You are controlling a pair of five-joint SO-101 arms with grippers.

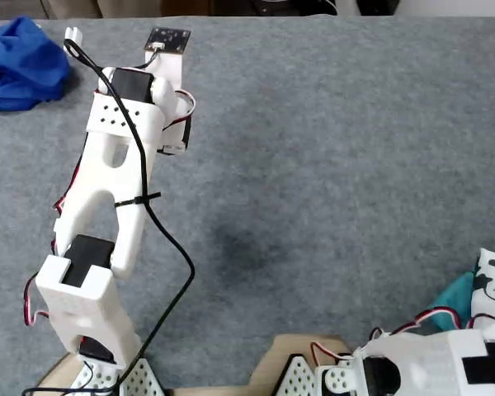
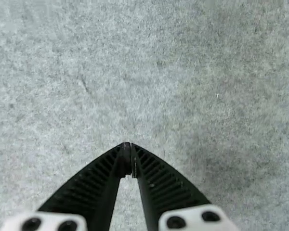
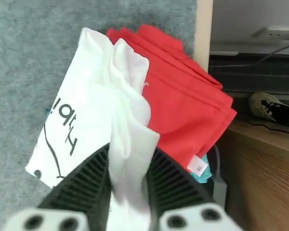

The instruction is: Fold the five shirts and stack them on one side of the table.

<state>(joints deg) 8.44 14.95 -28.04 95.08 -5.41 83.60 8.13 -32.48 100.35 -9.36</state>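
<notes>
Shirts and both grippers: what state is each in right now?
blue shirt: crumpled, unfolded.
teal shirt: mostly hidden under the pile.
red shirt: folded, in the pile.
white shirt: roughly folded, atop red shirt, edge pinched.
left gripper: shut, empty.
right gripper: shut on white shirt.

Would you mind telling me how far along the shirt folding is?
Done: a red shirt lies folded over a teal shirt at the table edge. In hand: the right gripper pinches the white shirt on that pile. Remaining: the blue shirt, crumpled in the far corner.
</notes>
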